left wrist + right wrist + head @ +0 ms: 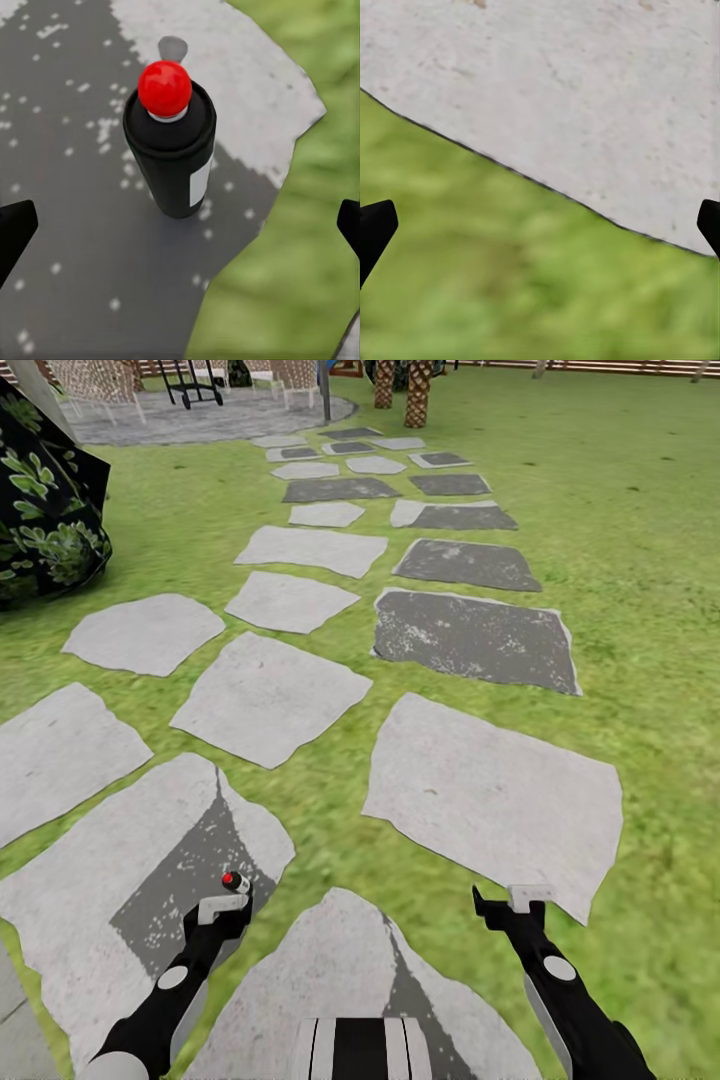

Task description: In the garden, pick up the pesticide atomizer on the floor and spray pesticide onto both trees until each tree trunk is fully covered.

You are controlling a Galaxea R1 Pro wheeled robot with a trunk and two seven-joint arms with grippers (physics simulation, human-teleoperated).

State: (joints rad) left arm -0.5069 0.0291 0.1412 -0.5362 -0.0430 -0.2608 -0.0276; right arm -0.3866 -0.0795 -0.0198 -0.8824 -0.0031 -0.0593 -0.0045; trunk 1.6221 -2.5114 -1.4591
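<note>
The pesticide atomizer [171,146] is a small black bottle with a round red top and a white label. It stands upright on a shaded paving slab [67,225]. In the head view its red top [236,881] shows just beyond my left gripper [224,908]. My left gripper [180,225] is open, a finger on either side of the bottle and apart from it. My right gripper [514,905] is open and empty over the edge of a pale slab [585,82] and grass [510,285]. The trees are in view.
A path of irregular grey stepping slabs [270,695] runs ahead across the lawn [640,560] to a round stone patio [200,420] with chairs. A green-leaved cone tree [45,510] stands at the left. Two scaly palm trunks [415,395] rise at the far end.
</note>
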